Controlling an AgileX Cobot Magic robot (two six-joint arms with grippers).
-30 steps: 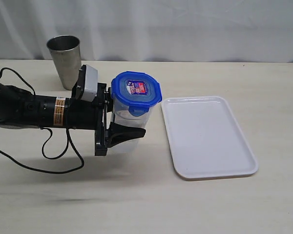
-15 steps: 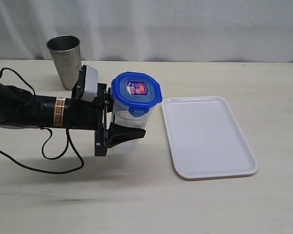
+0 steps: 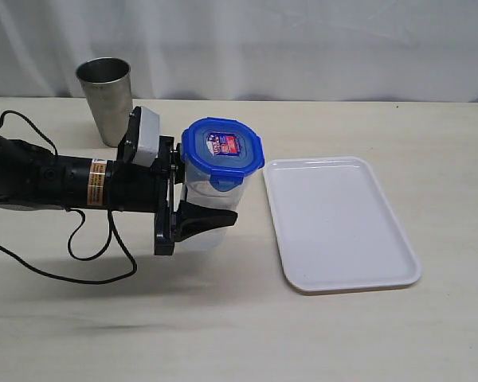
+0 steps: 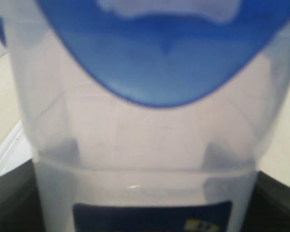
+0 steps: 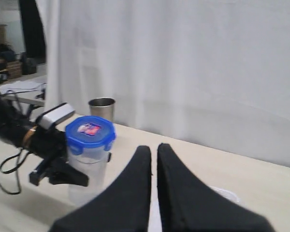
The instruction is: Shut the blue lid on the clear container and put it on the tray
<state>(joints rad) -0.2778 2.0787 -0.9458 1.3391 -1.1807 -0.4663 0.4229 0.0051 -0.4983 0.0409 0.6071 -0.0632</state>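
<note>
Two black fingers of the left pincer (image 3: 209, 197) squeeze the clear container (image 3: 217, 200) from both sides, low on its body, so this pincer is gripping it. The container stands upright with its long way pointing straight up. The blue lid (image 3: 223, 150) sits flat on top of it. It is hard to tell if the bottom touches the bench (image 3: 223, 326).

Past the container, on the side away from the left arm, lies the tray (image 3: 342, 227). It is just beside the container but not touching it. So the next move is likely a short carry straight sideways.

The right pincer (image 5: 153, 159) is closed on nothing and waits farther off, so the left arm is the nearer one.
</note>
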